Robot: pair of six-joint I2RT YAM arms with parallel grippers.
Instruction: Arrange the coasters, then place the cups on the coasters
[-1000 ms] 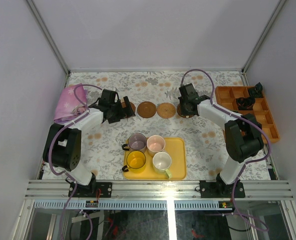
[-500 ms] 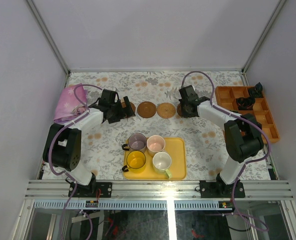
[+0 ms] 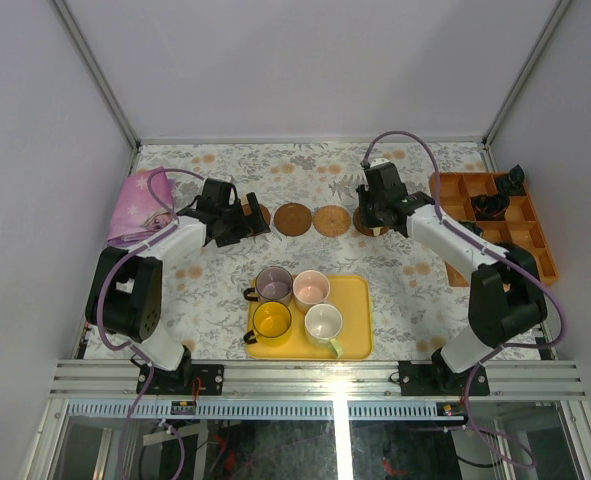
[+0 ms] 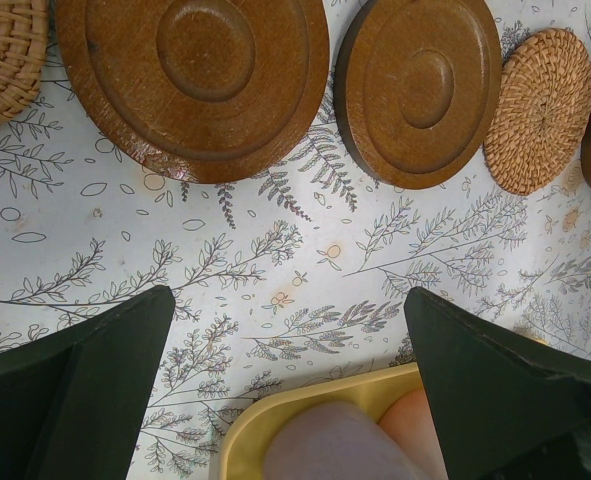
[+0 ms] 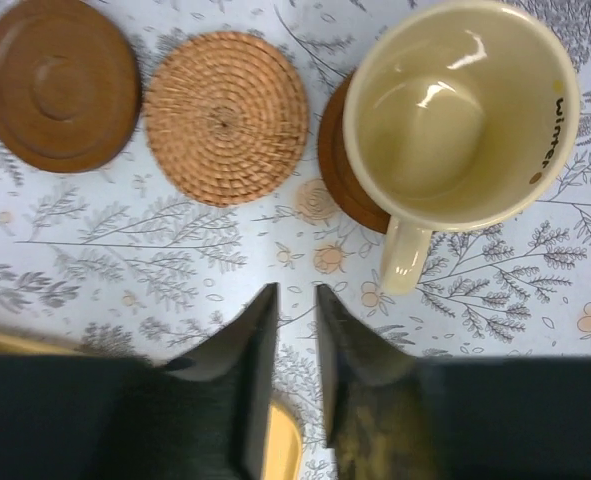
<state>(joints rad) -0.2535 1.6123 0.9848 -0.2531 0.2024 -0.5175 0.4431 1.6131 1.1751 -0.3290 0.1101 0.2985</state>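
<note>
A cream cup (image 5: 460, 110) stands upright on a wooden coaster (image 5: 337, 165), its handle toward my right gripper (image 5: 295, 300). That gripper hangs just short of the handle, jaws slightly open and empty. A woven coaster (image 5: 225, 115) and another wooden coaster (image 5: 57, 82) lie in a row to the left. My left gripper (image 4: 290, 300) is wide open and empty above the cloth, below two wooden coasters (image 4: 190, 80) (image 4: 420, 85). On the yellow tray (image 3: 353, 300) stand the purple-grey cup (image 3: 273, 285), pink cup (image 3: 311, 290), yellow cup (image 3: 272, 322) and white cup (image 3: 324, 325).
A pink cloth bundle (image 3: 135, 205) lies at the far left. An orange compartment box (image 3: 495, 225) with small black parts sits at the right. A further woven coaster (image 4: 5, 55) shows at the left wrist view's top left corner.
My right gripper's jaws have parted, and the right arm has shifted its pose. The left arm has not moved.
</note>
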